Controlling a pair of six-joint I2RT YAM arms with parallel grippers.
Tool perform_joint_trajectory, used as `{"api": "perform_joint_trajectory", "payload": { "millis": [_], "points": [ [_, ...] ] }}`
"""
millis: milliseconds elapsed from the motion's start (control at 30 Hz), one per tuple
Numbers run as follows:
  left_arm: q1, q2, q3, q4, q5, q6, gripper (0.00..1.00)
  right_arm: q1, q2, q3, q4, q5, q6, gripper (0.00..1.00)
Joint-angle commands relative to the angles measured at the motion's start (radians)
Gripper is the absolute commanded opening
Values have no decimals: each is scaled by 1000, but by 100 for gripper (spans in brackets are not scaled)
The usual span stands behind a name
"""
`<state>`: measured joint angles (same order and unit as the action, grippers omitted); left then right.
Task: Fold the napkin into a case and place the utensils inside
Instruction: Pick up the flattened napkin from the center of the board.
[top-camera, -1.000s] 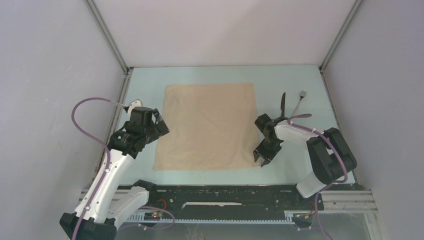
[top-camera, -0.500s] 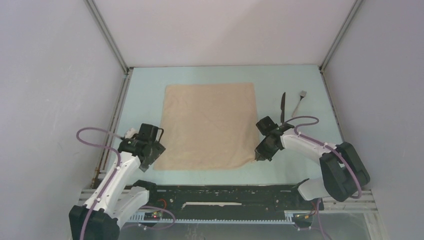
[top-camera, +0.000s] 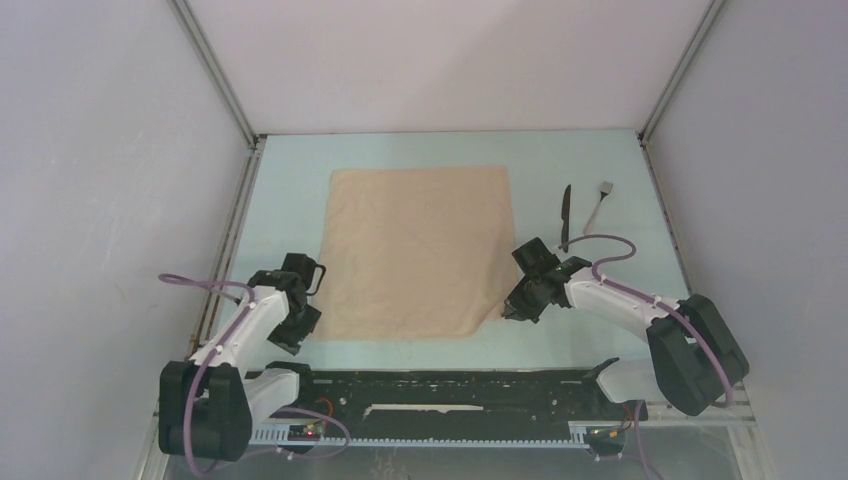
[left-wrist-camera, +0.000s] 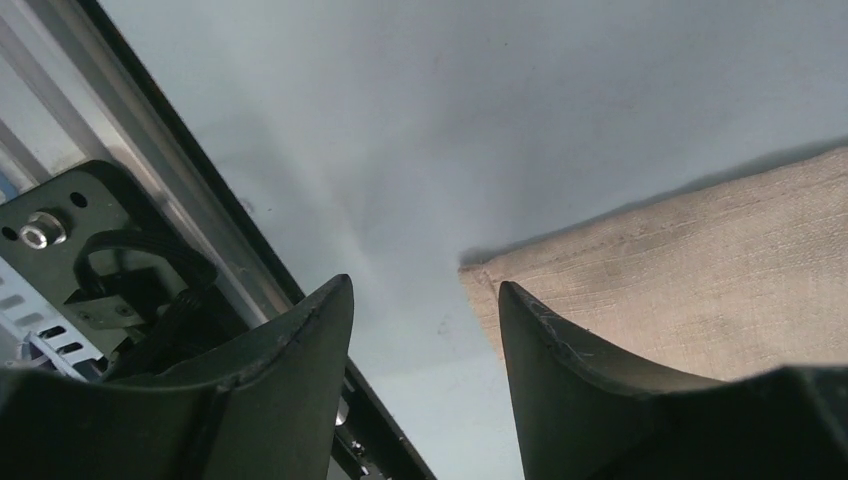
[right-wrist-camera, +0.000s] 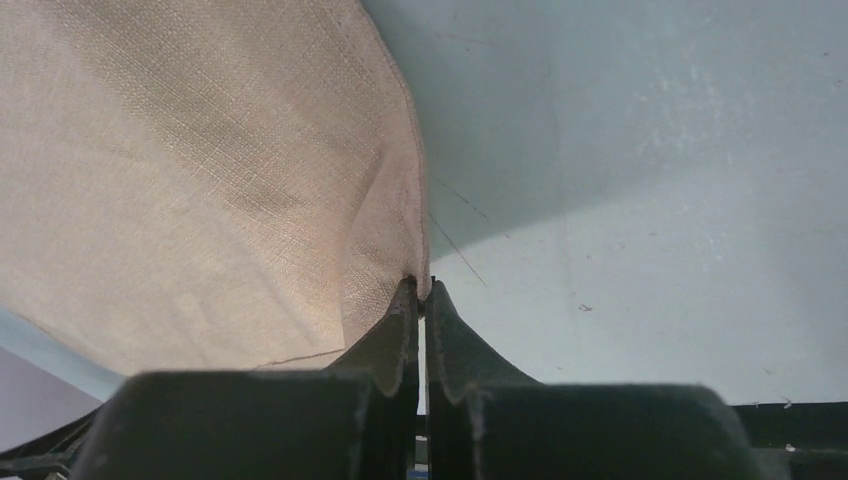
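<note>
Pinching near-right corner of the napkin (top-camera: 415, 250): your right gripper (right-wrist-camera: 420, 290) | left gripper (left-wrist-camera: 425, 300) gapes at near-left corner | knife (top-camera: 565, 215), fork (top-camera: 600, 202): long axes near-to-far.

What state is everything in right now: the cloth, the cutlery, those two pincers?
napkin: spread flat, unfolded, near right corner pinched.
knife: lying flat, right of the napkin.
fork: lying beside the knife, untouched.
left pincer: open, at the napkin's near left corner.
right pincer: shut on the napkin.
</note>
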<state>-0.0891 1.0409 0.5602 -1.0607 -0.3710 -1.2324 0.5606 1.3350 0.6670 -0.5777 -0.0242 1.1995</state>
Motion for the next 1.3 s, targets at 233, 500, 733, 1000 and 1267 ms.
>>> {"api": "perform_joint_trajectory", "payload": {
  "millis": [233,500,733,1000,1267],
  "points": [
    [5,31,-22,163,19,-9,66,-6,-9,-29,54,-21,-28,0],
    [2,68,-48,192,38,-25,60,-7,-16,-30,34,-6,-13,0],
    [2,89,-110,290,48,-19,55,-6,-49,-32,3,22,0,0],
    [4,15,-152,326,57,-35,26,3,-78,-43,-6,24,26,0],
    [6,-63,-84,271,60,-1,0,12,-112,-42,6,73,6,0]
  ]
}}
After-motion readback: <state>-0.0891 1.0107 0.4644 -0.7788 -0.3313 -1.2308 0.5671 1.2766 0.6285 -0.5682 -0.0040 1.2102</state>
